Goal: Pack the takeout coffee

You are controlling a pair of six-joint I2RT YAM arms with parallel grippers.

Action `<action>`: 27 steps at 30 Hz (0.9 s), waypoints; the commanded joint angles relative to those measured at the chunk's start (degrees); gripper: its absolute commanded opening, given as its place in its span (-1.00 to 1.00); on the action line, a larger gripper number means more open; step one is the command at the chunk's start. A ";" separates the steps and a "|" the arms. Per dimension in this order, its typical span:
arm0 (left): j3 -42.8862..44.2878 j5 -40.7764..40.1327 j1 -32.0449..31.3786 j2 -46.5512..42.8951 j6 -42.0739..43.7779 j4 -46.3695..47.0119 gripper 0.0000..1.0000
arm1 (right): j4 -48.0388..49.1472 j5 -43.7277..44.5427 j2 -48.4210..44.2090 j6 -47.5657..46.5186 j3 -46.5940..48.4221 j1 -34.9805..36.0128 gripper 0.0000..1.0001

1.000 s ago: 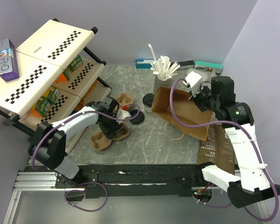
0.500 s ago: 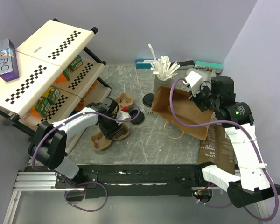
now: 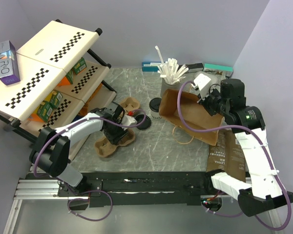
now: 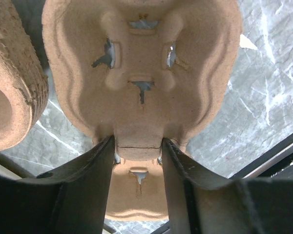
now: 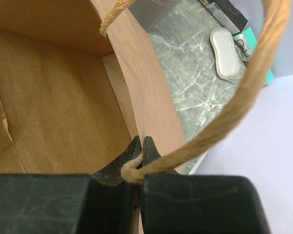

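Coffee cup (image 3: 155, 110) at two o'clock from the left gripper (image 4: 137, 141), jaws astride the pulp carrier (image 4: 136, 63), grip unclear; right gripper (image 5: 140, 146) clenches the paper bag (image 5: 49, 97).

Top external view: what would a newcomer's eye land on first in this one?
Probably the brown paper bag gaping open right of centre, the right gripper shut on its rim beside the twine handle. Left of centre, the left gripper reaches down over the pulp cup carrier, jaws either side of its narrow waist. The checkerboard-striped rack fills the far left.
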 commanded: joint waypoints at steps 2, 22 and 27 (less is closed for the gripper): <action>-0.79 -1.11 0.18 -0.93 -1.67 1.15 -0.12 | 2.11 0.48 0.37 0.45 1.76 -0.25 -1.00; -2.73 10.40 0.18 -16.65 3.25 -7.11 -0.98 | -3.50 -1.28 0.29 0.63 2.38 -0.25 -1.00; 4.63 15.75 0.18 -23.06 6.23 -10.19 -0.98 | -6.58 -3.03 -1.38 1.06 1.06 -0.25 -1.00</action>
